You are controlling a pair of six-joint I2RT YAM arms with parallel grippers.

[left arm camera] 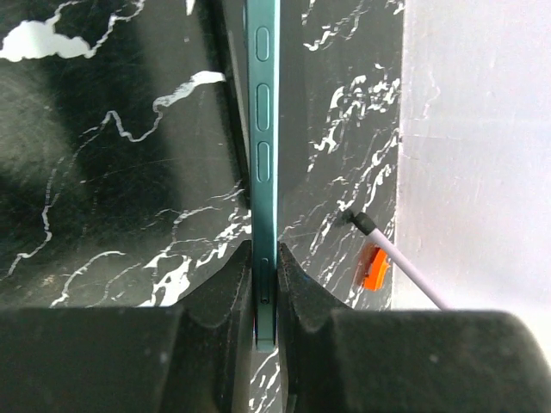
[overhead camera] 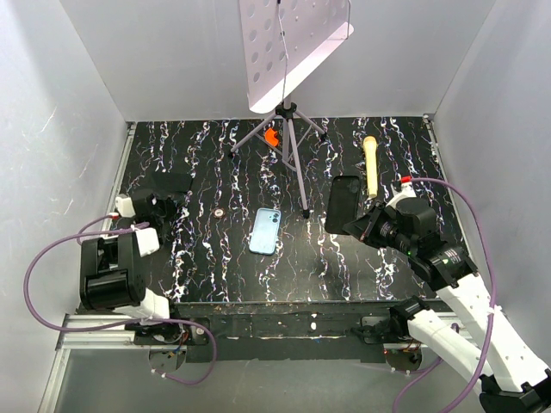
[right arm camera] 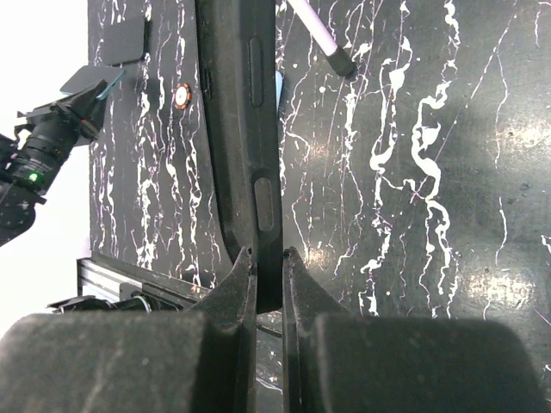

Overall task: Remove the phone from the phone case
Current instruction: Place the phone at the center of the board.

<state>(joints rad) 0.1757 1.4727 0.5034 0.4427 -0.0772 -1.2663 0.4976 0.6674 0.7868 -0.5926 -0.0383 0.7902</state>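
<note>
Separation is judged to be done or nearly so, since the two task things are seen well apart. At the left, the left gripper (left arm camera: pixel 264 262) is clamped tight on one end of a teal-edged slab (left arm camera: pixel 263 129) with three side buttons, shown edge-on above the table (left arm camera: pixel 103 172). This slab is a phone, but its part in the task cannot be told. The left arm is folded close to its base at the table's left side, the wrist pointed inward. In the middle, a phone is laid flat on the marbled surface, light blue back upward, with the dark camera at its far right corner. It is touched by neither gripper. At the right, the phone (overhead camera: pixel 343 204) case is gripped by one end in the right gripper (right arm camera: pixel 267 258), whose jaws are closed tight on it. It is held clear of the table, its dark face turned toward the overhead camera and its black edge with raised buttons shown to the wrist camera. The right arm is stretched forward and inward from its base. Setting the held things down is judged to be what is left.
</note>
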